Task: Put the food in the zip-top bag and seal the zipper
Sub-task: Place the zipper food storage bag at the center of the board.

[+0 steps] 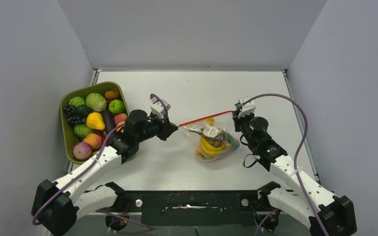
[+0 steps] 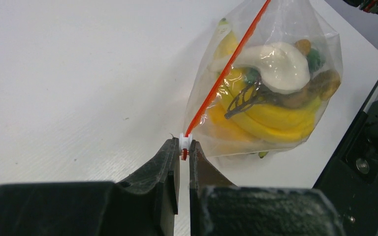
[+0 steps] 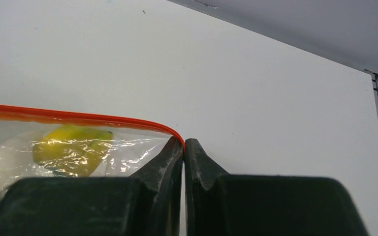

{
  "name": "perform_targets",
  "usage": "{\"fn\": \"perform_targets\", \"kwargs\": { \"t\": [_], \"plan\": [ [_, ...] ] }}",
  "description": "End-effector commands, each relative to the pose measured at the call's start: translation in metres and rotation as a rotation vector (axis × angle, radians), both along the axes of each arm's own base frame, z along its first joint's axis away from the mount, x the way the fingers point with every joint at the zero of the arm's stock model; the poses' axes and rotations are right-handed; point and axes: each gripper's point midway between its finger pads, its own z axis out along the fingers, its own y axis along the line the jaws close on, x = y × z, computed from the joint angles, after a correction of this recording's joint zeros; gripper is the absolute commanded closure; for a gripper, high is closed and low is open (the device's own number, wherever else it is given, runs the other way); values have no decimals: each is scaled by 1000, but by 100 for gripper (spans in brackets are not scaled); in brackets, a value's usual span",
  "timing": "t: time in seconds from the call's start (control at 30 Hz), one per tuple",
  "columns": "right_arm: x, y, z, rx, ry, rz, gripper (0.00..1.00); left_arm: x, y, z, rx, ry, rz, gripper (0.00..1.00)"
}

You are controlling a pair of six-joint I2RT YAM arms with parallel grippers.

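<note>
Two arms meet over the middle of the table (image 1: 142, 83) in the top view, with the zip-top bag (image 1: 215, 140) lying between them. Its zipper (image 1: 204, 119) is stretched in a straight red line from the left gripper (image 1: 171, 129) to the right gripper (image 1: 237, 116). Some food (image 1: 210, 146), mostly yellow bananas, sits inside the bag, and many more pieces fill the olive-green tray (image 1: 65, 129) at the table's left edge. In the left wrist view, the left gripper (image 2: 184, 147) has its jaws nearly together, pinching a small white tab (image 2: 184, 141) at the near end of the zipper (image 2: 226, 66). The bag (image 2: 320, 44) hangs beyond it with its base on the table, and bananas, a white piece and small dark bits press against the clear plastic. In the right wrist view, the right gripper (image 3: 183, 145) is nearly closed on the other end of the zipper (image 3: 69, 117), where the red strip curves down into the gap between its fingers. A yellow piece shows through the bag (image 3: 128, 152) just left of them.
</note>
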Motion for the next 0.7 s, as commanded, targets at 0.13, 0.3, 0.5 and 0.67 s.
{"fn": "perform_targets", "kwargs": {
  "t": [0.13,0.3,0.5,0.67],
  "plan": [
    [54,-2,38,117,-148,11,91,50,1,8,46,-36,108,85],
    [71,-6,52,166,-152,-15,81,72,11,25,98,-102,188,67],
    [61,-4,58,187,-77,1,55,78,20,60,50,-158,242,44],
    [35,-2,67,268,-83,28,32,71,29,89,-46,-158,311,31]
  ]
}}
